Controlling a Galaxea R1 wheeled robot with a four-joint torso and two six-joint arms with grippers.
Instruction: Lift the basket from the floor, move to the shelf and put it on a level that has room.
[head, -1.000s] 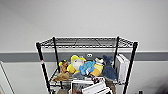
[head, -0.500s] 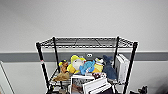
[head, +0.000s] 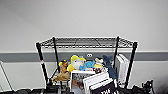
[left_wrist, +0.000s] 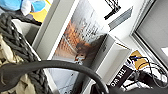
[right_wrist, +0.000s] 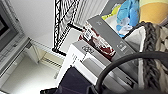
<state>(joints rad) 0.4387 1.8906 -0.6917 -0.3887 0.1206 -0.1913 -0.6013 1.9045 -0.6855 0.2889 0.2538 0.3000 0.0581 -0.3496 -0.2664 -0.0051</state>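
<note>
The shelf (head: 41, 60) is a black wire rack standing straight ahead against a pale wall. Its highest level (head: 86, 42) is a bare wire grid. The tier below holds colourful plush toys (head: 80, 63). The basket's dark braided rim (left_wrist: 17, 42) and cream weave fill one side of the left wrist view, very close to the camera. The same rim (right_wrist: 150, 50) appears in the right wrist view. Books and a framed picture (head: 82, 80) stand up from it at the lower edge of the head view, in front of the toy tier.
A white box (head: 122, 66) stands upright at the right end of the toy tier. A grey band runs along the wall (head: 20, 57) behind the rack. Dark cables and gear (head: 145, 87) sit low at the right. A dark cable (left_wrist: 62, 65) arcs across each wrist view.
The books and picture at the lower edge stand a little higher in the head view than a second ago. The rack keeps its place.
</note>
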